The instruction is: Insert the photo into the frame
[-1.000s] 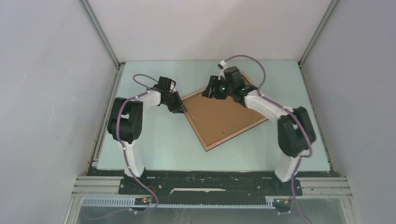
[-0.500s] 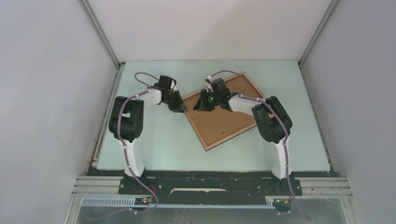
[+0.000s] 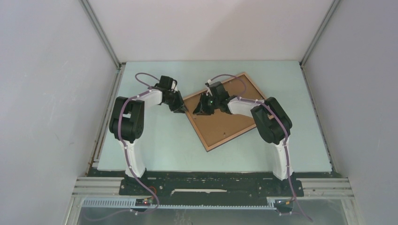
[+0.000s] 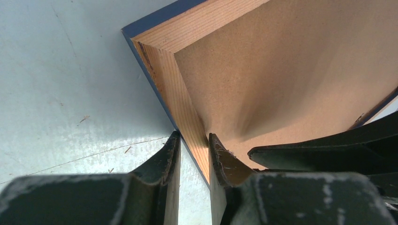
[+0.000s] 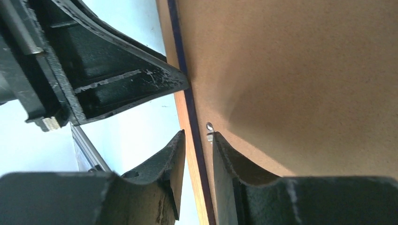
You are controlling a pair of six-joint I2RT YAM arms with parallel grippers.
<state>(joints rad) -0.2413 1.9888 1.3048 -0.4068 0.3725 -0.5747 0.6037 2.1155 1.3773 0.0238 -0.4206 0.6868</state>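
Frame point(image 3: 230, 139) is lying on the surface point(image 3: 159, 145), turned diagonal. It's a bit right of centre and closer to the far edge, with one corner pointing at the far edge and another at the near edge. Light wood face is up, with the brown backing board point(image 3: 220, 123) sitting in it.

On my left wrist feed the left pincer point(image 4: 192, 138) is nearly closed and clamped on the wooden rail, just short of the frame's left-hand corner. One of its fingers point(image 4: 170, 157) is outside over the surface and the other is on the board side, both touching the wood.

The right pincer point(image 5: 197, 133) is by the same rail, the one facing the surface's near-left corner, close to the left one. The gap is narrow, and there's a little metal tab point(image 5: 209, 126) right at the inner fingertip. I honestly can't tell if it's actually touching the tab or just sitting close to it.
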